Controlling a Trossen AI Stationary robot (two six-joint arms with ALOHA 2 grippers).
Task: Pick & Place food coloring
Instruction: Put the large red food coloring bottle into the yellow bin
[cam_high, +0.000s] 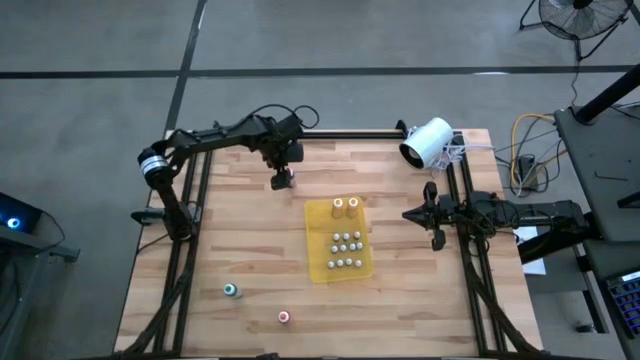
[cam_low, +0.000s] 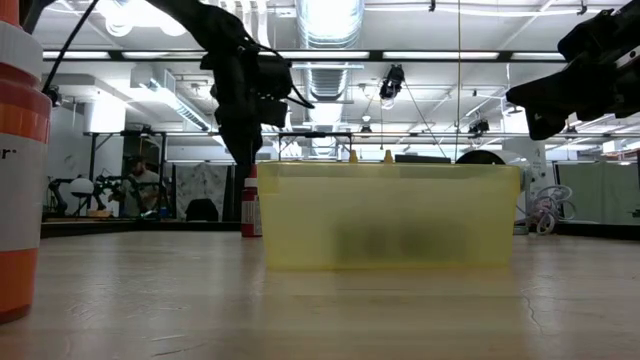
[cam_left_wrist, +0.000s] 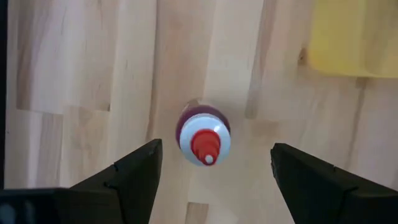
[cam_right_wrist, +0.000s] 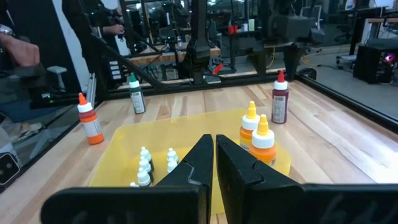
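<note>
A maroon food coloring bottle (cam_left_wrist: 200, 122) with a red tip stands upright on its base on the wooden table, left of the yellow tray (cam_high: 318, 262). My left gripper (cam_left_wrist: 216, 148) hangs open just above it, pointing down, one finger on either side and neither touching; the high view shows the gripper (cam_high: 282, 181) over the bottle. The tray holds two orange-topped bottles (cam_high: 346, 206) and several small white ones (cam_high: 345, 250). A teal-topped bottle (cam_high: 231, 290) and a pink-topped one (cam_high: 284, 317) stand near the front edge. My right gripper (cam_right_wrist: 214, 142) waits shut at the right edge.
A big white cylinder-shaped device (cam_high: 427, 142) lies at the table's far right corner, with cables beside it. In the low view an orange bottle (cam_low: 20, 160) stands close to the camera. Bare wood lies between the tray and the table's left edge.
</note>
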